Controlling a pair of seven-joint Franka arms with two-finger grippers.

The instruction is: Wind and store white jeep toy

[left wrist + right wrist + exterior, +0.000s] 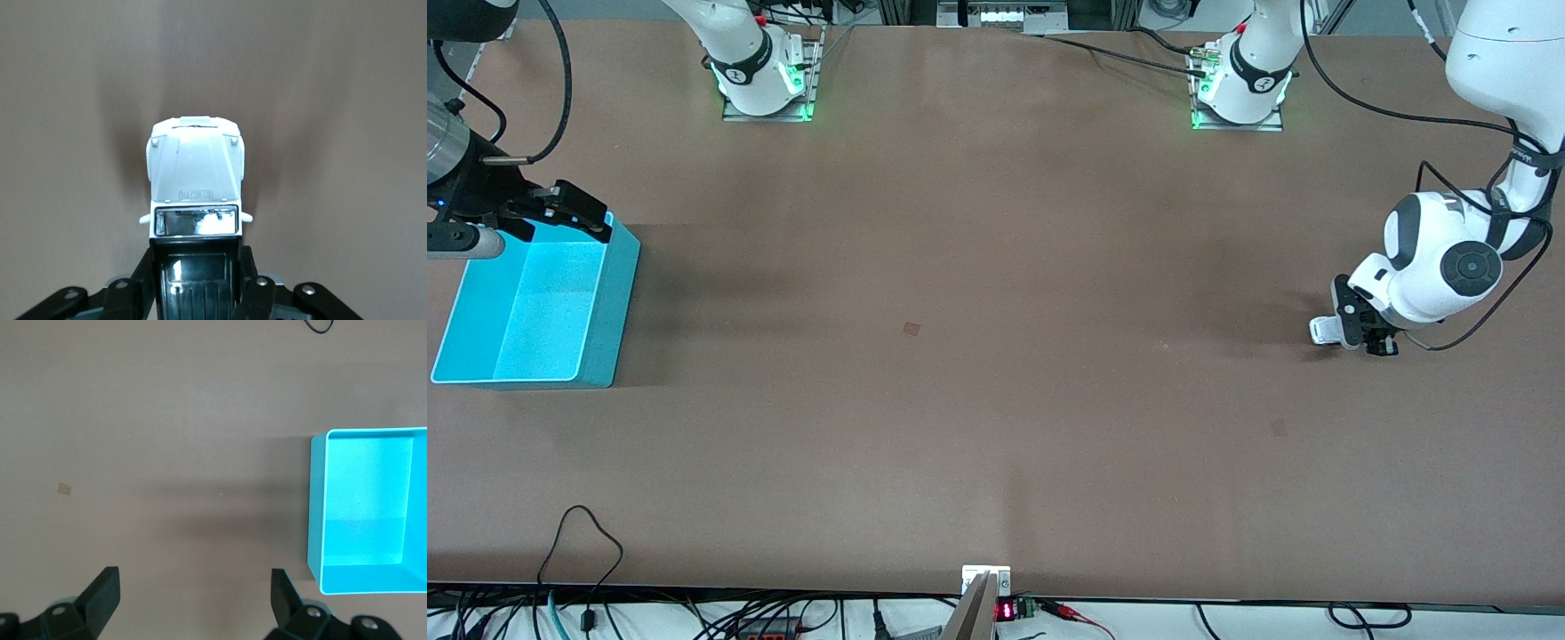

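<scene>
front: left gripper (1352, 331) clamps white jeep toy (1323, 330) low at the table, left arm's end; blue bin (618, 302) empty, well apart.
left wrist: fingers (257, 293) pinch the jeep's black roof.
right wrist: right gripper (193, 590) spread wide, waiting beside bin.
progress: grasped; winding unconfirmed, storing left.

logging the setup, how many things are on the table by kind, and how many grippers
toy cars: 1, the white jeep toy, held in the left gripper
bins: 1, the blue bin, under the open right gripper
grippers: 2
total: 4
</scene>
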